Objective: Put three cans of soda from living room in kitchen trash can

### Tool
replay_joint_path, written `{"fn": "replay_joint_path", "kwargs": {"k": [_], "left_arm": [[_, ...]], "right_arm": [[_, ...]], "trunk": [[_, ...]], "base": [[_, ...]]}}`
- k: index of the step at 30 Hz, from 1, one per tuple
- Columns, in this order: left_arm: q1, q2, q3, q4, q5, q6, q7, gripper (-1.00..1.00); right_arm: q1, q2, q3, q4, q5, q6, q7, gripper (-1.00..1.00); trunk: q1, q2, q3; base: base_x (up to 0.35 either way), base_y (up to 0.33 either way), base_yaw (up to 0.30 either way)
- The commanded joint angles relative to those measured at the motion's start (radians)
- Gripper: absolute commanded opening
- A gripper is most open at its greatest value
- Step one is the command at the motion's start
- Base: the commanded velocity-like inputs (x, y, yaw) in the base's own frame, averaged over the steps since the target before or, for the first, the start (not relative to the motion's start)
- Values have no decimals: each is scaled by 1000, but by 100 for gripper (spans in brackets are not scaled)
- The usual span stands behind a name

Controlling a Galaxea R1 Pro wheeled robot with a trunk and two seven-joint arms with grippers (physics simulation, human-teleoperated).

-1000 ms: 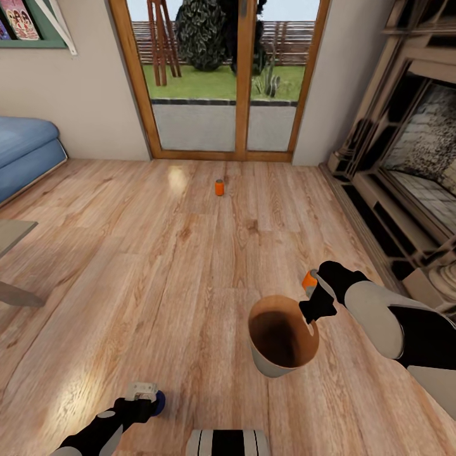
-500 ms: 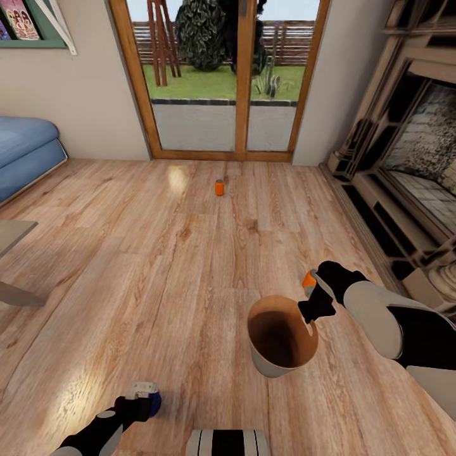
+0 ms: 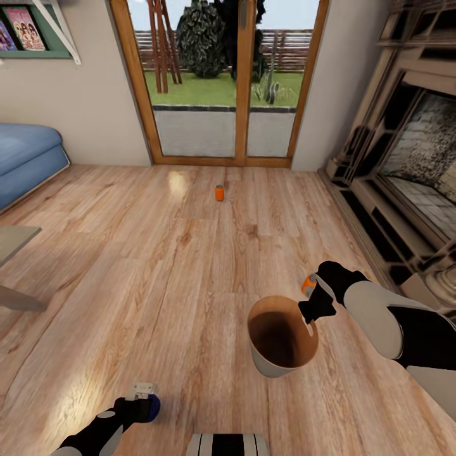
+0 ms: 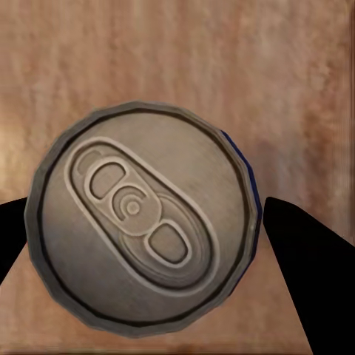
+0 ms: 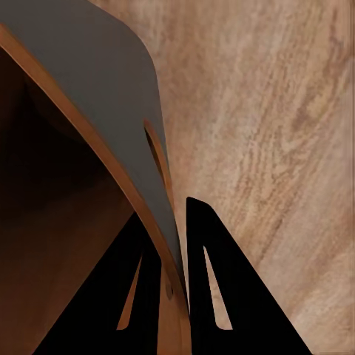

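Observation:
My right gripper point(image 3: 311, 310) is shut on the rim of the trash can point(image 3: 282, 342), a grey bucket with a brown inside that hangs tilted over the wood floor. In the right wrist view the fingers point(image 5: 214, 281) pinch the grey wall point(image 5: 96, 89) just below the slot handle point(image 5: 157, 154). One orange can point(image 3: 308, 282) peeks out just behind that gripper. A second orange can point(image 3: 219, 192) stands far off, before the glass doors. My left gripper point(image 3: 144, 400) is shut on the dark blue can point(image 3: 152, 408); its silvery top point(image 4: 140, 222) sits between the black fingers point(image 4: 307, 270).
Wood-framed glass doors point(image 3: 221, 82) close the far wall. The blue sofa point(image 3: 28, 158) lies at the left with the low table's corner point(image 3: 12, 244) below it. The brick fireplace surround point(image 3: 405, 183) runs along the right. Open wood floor point(image 3: 158, 253) spreads between them.
The whole picture has shifted slightly, so the camera moved. Both grippers keep their holds, and the orange can behind the right gripper shows less.

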Motion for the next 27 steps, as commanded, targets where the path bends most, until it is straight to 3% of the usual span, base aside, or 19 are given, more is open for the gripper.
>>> {"fn": "replay_joint_path", "kwargs": {"k": [1, 13, 19, 20, 22, 27], "left_arm": [[0, 0, 0, 0, -1, 0, 0, -100], [-1, 1, -1, -1, 1, 14, -12, -100], [-3, 7, 1, -11, 11, 117, -123, -100], [-10, 11, 1, -29, 13, 155, -176, -100], [-27, 19, 2, -69, 14, 195, -211, -100], [-51, 45, 5, -198, 16, 297, -240, -100]], "right_arm": [[0, -1, -14, 0, -20, 4, 3, -100], [4, -1, -14, -3, -20, 4, 3, -100], [8, -2, -15, -12, -18, 4, 4, -100], [8, -2, -15, -13, -16, 4, 4, -100], [9, -2, -16, -13, -15, 4, 5, -100], [16, 0, -16, -14, -14, 4, 7, -100]], "trunk": [[-4, 7, 3], [-50, 91, 41], [-73, 133, 60], [-77, 140, 63], [-84, 154, 69], [-104, 189, 85]], "base": [[0, 0, 0], [0, 0, 0], [0, 0, 0], [0, 0, 0], [0, 0, 0], [0, 0, 0]]}}
